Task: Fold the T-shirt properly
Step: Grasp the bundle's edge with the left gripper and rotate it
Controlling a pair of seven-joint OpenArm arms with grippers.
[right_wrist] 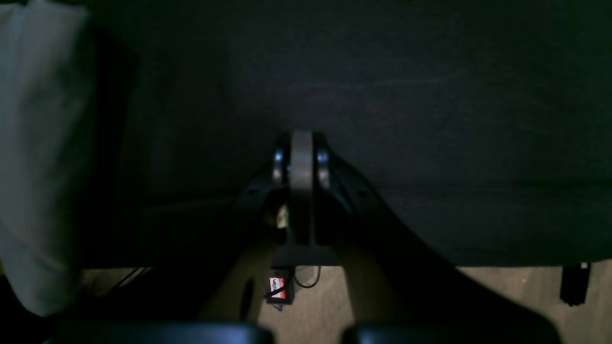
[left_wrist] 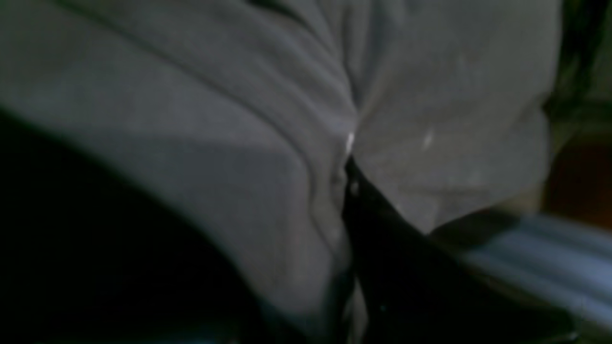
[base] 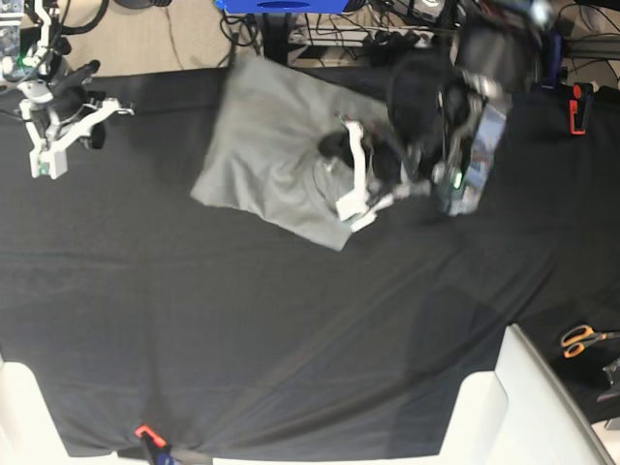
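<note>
T-shirt: lay partly folded at the far middle of the black table cloth | left gripper: we clenched its near-right edge, apparently to carry a fold | right gripper: closed, empty, parked well apart

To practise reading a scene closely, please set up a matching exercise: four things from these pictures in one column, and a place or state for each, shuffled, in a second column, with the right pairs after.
Column one:
1. T-shirt
2. left gripper
3. right gripper
4. scissors

Column two:
A. orange-handled, at the right edge of the base view
B. shut on grey fabric
C. grey, partly folded, on the black table cloth
D. shut and holding nothing, far from the shirt

Pairs: 1-C, 2-B, 3-D, 4-A
</note>
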